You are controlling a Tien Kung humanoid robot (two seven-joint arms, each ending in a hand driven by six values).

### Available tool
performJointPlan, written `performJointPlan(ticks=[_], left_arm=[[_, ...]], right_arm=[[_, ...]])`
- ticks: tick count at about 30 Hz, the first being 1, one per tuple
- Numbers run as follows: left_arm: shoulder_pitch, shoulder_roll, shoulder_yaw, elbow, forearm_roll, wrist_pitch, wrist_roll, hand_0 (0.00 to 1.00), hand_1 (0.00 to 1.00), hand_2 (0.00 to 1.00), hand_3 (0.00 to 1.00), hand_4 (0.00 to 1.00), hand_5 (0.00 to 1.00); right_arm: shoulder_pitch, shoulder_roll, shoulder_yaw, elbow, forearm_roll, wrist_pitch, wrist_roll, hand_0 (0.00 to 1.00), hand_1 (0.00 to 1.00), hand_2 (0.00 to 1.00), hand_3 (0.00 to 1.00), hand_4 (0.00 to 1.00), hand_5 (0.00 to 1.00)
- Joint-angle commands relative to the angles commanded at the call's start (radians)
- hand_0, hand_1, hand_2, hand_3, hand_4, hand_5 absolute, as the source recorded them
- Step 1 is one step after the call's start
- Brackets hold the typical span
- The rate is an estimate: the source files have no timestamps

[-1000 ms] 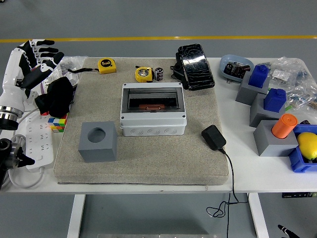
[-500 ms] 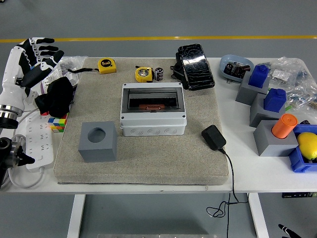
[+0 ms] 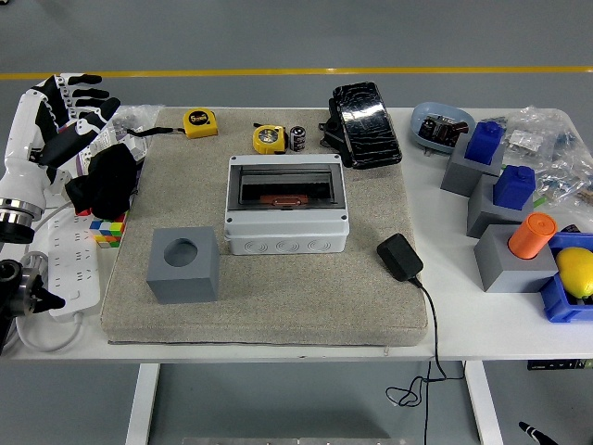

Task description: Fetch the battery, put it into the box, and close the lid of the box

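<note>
The battery (image 3: 297, 138), a small black cylinder, stands upright at the far edge of the beige mat (image 3: 278, 297), next to a yellow tape measure (image 3: 269, 139). The grey box (image 3: 287, 232) sits mid-mat, its dark inside showing a reddish-brown piece; I cannot tell how its clear lid stands. My left hand (image 3: 76, 100), white with black fingers, hovers over the table's far-left corner with its fingers spread, holding nothing, far from the battery. Only a thin black tip (image 3: 530, 431) of the right arm shows at the bottom right edge.
A grey cube with a hole (image 3: 182, 264) and a black adapter with its cable (image 3: 399, 257) lie on the mat. A black pouch (image 3: 367, 112) sits right of the battery. Black cloth (image 3: 107, 181), a colour cube and a power strip (image 3: 69, 260) lie left; grey and blue blocks (image 3: 505, 209) crowd the right.
The left hand wavers by a few pixels and ends where it began. Nothing on the table has moved.
</note>
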Motion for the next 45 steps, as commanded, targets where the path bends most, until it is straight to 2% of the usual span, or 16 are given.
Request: performJointPlan(ticks=[45], left_arm=[[-0.002,0.002,-0.001,0.0,0.003,-0.003,0.003,0.441,0.567,0.569,0.606,0.998,0.492]], right_arm=[[0.004,-0.002,-0.001,-0.001,0.003,0.0,-0.002,0.653,0.672,0.691,0.63,0.955,0.562]])
